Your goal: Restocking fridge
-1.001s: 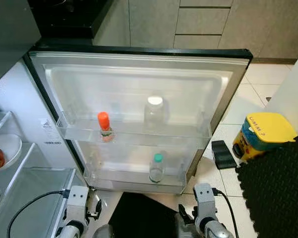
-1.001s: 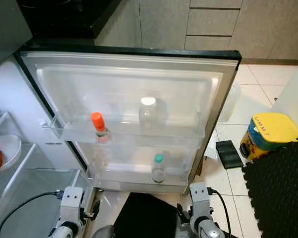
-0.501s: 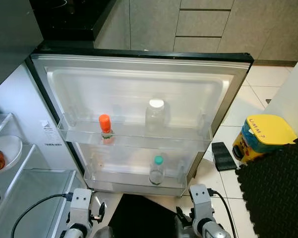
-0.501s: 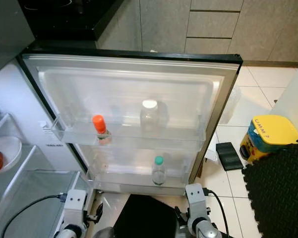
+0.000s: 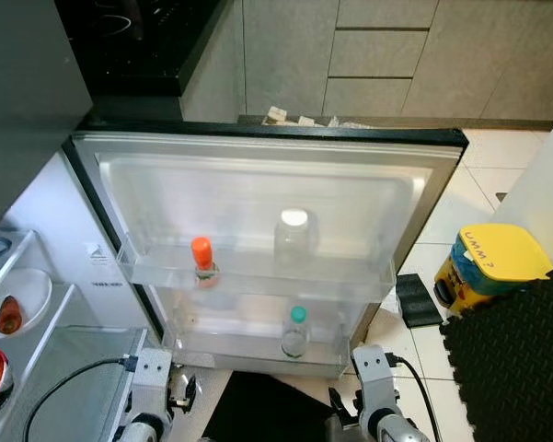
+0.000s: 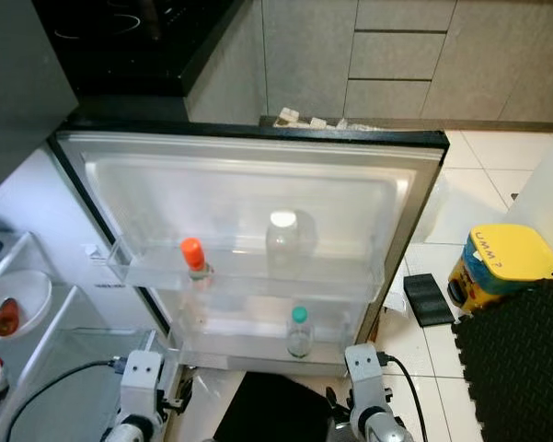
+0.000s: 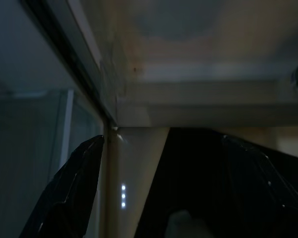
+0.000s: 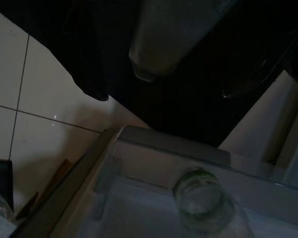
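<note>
Fridge door: open
Upper shelf: orange-capped bottle, jar
Lower shelf: green-capped bottle
Left gripper: low, fingers spread, released
Right gripper: low, cannot tell

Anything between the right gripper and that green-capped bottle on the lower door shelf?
Only the lower door shelf's clear front wall: the green-capped bottle stands behind it. The right gripper hangs low in front of the door, so a straight reach meets that wall; coming over its rim looks open.

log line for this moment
fridge door open | orange-capped bottle upper shelf | green-capped bottle lower shelf | left gripper open, empty
</note>
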Tool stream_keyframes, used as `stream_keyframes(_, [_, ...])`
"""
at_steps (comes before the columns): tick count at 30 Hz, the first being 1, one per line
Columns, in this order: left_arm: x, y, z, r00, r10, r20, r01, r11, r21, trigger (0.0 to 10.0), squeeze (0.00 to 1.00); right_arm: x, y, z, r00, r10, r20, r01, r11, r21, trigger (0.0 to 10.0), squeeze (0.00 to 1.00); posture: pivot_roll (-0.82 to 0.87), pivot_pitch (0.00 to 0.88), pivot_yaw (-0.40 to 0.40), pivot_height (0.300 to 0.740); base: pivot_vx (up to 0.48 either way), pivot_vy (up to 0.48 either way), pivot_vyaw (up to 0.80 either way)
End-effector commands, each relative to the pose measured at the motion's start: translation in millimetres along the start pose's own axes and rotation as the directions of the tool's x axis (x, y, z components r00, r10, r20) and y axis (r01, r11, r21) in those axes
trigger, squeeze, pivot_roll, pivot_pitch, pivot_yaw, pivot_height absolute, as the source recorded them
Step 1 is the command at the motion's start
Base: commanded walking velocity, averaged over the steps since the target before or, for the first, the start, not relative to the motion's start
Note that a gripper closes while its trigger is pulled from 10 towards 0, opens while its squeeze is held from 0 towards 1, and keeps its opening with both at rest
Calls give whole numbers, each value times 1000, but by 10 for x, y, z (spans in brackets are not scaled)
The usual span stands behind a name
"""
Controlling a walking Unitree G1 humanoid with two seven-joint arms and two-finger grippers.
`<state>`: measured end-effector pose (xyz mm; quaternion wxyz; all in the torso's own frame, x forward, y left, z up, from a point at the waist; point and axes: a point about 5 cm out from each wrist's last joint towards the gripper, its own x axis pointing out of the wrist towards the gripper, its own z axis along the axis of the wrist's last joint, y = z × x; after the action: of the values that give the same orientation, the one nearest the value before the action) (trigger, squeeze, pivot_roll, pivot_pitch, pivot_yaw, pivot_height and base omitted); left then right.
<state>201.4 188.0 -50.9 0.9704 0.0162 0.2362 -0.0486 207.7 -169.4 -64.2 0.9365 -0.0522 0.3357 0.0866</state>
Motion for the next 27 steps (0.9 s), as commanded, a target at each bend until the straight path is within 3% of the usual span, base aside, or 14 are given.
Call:
stream_keyframes(1, [-23,-52,-71,999,-7,-31,7,1000,-4,10000,0,-19,17,-70,1000,1,-31,-1,1000,-4,10000,0,-123,35,-18,676,0,0,0])
stream_keyframes(27, [-5,-97,-43,999,-29,-13,29,1000,10,10000,0,-12,-23,-43,999,-35,-25,34,999,-34,10000,0,-135,14,-21,676,0,0,0])
